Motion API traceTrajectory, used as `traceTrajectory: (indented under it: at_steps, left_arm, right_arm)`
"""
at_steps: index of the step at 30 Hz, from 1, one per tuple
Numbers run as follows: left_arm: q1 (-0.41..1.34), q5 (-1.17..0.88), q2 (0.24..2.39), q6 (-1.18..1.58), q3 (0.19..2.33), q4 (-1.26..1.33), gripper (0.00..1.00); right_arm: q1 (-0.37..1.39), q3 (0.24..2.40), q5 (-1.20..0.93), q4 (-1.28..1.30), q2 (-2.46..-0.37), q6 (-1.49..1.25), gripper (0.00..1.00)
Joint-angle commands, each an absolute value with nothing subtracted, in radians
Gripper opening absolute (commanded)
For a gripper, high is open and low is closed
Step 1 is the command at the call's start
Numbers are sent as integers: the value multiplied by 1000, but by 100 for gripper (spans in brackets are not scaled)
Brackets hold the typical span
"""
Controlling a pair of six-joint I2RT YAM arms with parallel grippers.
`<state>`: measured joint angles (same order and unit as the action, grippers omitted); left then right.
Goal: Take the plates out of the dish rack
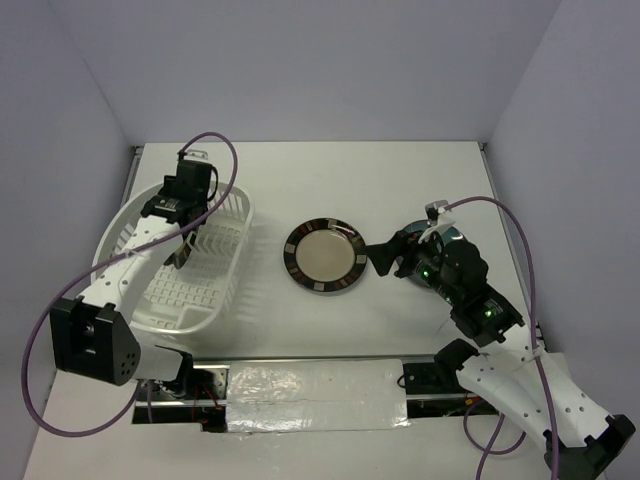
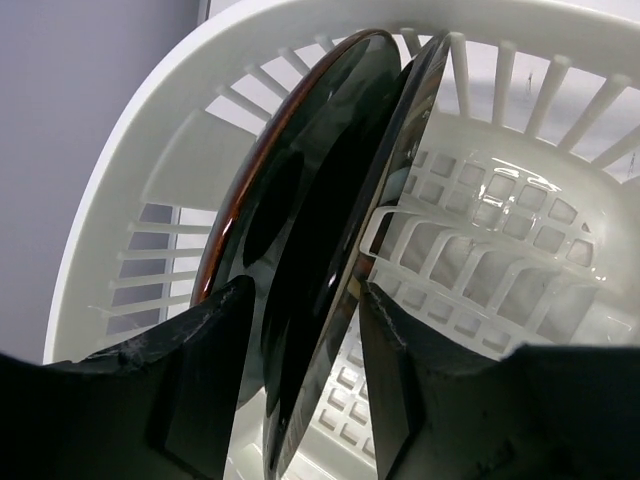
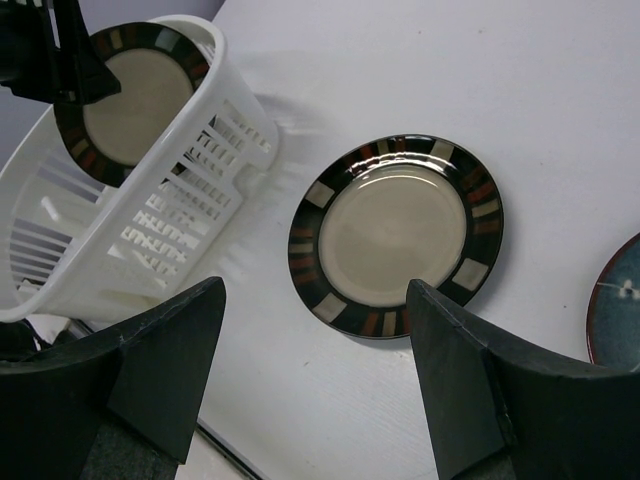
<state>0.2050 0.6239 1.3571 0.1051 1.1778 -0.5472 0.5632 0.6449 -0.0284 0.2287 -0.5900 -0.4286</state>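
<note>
Over on the left side of the counter [image 1: 400,180] sits the white dish rack [image 1: 190,290], and the left arm is reaching down into it. From the left wrist cam, the left pincer [image 2: 305,300] has one finger on each side of a plate standing on edge in the rack [image 2: 320,220]. It's edge-on, dark and glossy with a black rim. There might be a second edge right beside it, but honestly I can't tell if that's another plate. I also can't tell if the pads are actually squeezing or just straddling it, the gaps are that tight. The right wrist cam shows this racked plate has a beige centre and a black rim with pale patches.

A matching black-rimmed plate [image 1: 323,256] lies flat on the counter, just to the right of the rack and not touching it. The right pincer [image 3: 315,330] hangs spread wide with nothing between its fingers, on the right-hand side of that plate. A teal plate [image 3: 620,300] with pale specks lies flat further right, mostly cut off in the right wrist view.
</note>
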Motion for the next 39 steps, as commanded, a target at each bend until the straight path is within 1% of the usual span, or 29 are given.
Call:
traceTrajectory:
  at_steps: [1,3,5,6,9,10,12,13,19,22,29,39]
  left_arm:
    - [198,637,1371,104,1184,-519,57]
    - [198,631,1381,106,1184,-514,56]
    - [198,627,1388,106,1184,-515,50]
    - [198,626,1390,107,1189,-517,46]
    - [196,626,1391,106,1200,-522,39]
    - [198,627,1391,106,1203,-525,33]
    - [198,629,1390,106,1216,-531,27]
    - [196,635,1390,106,1223,-540,21]
    - [198,634,1393,120,1279,-569,3]
    - [198,643,1391,112,1292,-572,0]
    - [198,680,1384,87,1321,-580,0]
    - [198,732,1381,29,1430,-615,0]
  right_arm:
    - [568,640,-11,192,-572,-417,80]
    - [569,638,-11,193,-569,-417,80]
    - [569,638,-9,193,-566,-416,80]
    - [569,637,-9,192,-566,-417,80]
    - [568,637,-8,192,-565,-417,80]
    - [568,635,-8,193,-563,-417,80]
    - [569,635,-8,192,-561,-417,80]
    - [569,634,-8,192,-561,-417,80]
    - [568,637,-3,193,-561,-417,80]
    - [569,635,-3,193,-561,-417,80]
    - [568,635,-3,193,-560,-417,80]
    - [569,635,-3,193,-565,-417,80]
